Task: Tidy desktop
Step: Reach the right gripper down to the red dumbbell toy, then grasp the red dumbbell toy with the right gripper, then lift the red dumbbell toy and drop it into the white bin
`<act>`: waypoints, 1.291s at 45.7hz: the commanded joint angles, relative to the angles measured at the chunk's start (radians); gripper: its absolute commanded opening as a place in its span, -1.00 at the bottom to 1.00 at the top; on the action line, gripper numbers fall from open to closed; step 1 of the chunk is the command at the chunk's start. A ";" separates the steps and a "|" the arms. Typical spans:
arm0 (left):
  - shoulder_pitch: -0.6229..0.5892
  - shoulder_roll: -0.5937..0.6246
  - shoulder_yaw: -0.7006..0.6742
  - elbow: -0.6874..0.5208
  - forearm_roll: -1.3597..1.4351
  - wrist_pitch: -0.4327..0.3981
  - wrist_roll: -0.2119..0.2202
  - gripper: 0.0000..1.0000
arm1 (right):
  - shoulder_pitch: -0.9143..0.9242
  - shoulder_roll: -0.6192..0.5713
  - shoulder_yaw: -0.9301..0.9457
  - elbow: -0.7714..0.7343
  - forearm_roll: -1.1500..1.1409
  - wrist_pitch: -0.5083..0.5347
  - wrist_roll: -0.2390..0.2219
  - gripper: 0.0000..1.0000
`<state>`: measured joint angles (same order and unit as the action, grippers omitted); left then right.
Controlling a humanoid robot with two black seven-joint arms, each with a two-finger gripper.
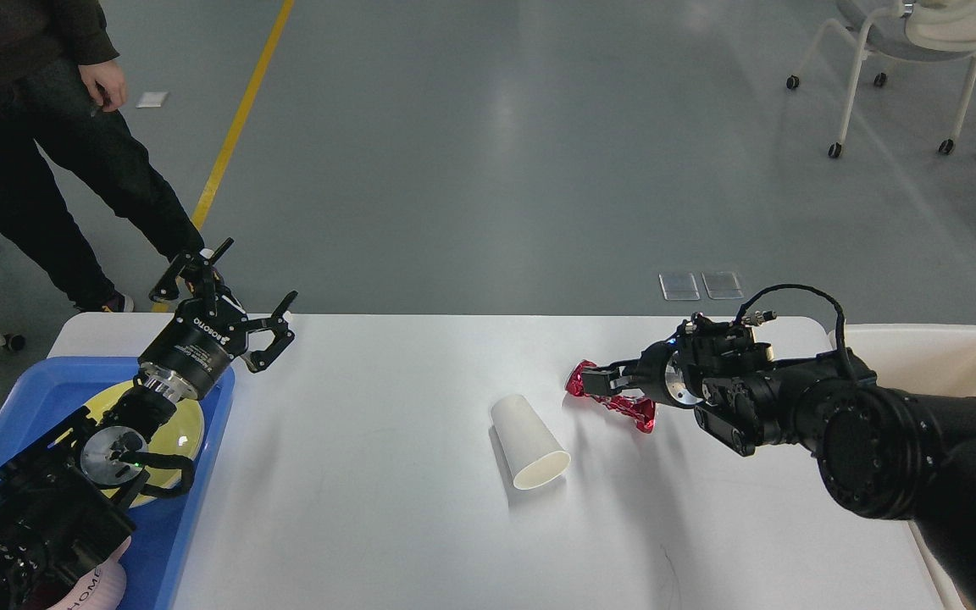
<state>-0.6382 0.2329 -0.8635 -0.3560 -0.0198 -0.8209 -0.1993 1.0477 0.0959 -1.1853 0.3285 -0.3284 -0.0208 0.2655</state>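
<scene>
White desk (386, 508) spreads under both your claws.
Your right claw (602, 383) sits at the red wrapper (636, 409) beside the paper cup (530, 442); its grip is unclear. Your left claw (234, 296) gapes empty above the desk's far-left corner.

Two black robot arms with metal-ringed wrists

The left arm (56, 491) is matte black with a silver ribbed wrist collar, a round silver joint cap, a small green light and a looped black cable; its left gripper (230, 292) has white lettering on the black body and thin black linked fingers (278, 309). The right arm (878, 440) has bulky rounded black segments, small dark screws, a silver wrist disc and a thin black cable arching over the right gripper (602, 381).
</scene>
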 commanded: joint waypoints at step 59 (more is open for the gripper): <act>0.000 0.000 -0.002 0.000 0.000 0.000 0.000 1.00 | 0.004 -0.025 -0.017 -0.019 -0.026 -0.030 -0.042 -1.00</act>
<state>-0.6382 0.2331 -0.8636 -0.3560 -0.0197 -0.8208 -0.1993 0.9523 0.1339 -1.1984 0.2215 -0.3563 -0.0712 0.2211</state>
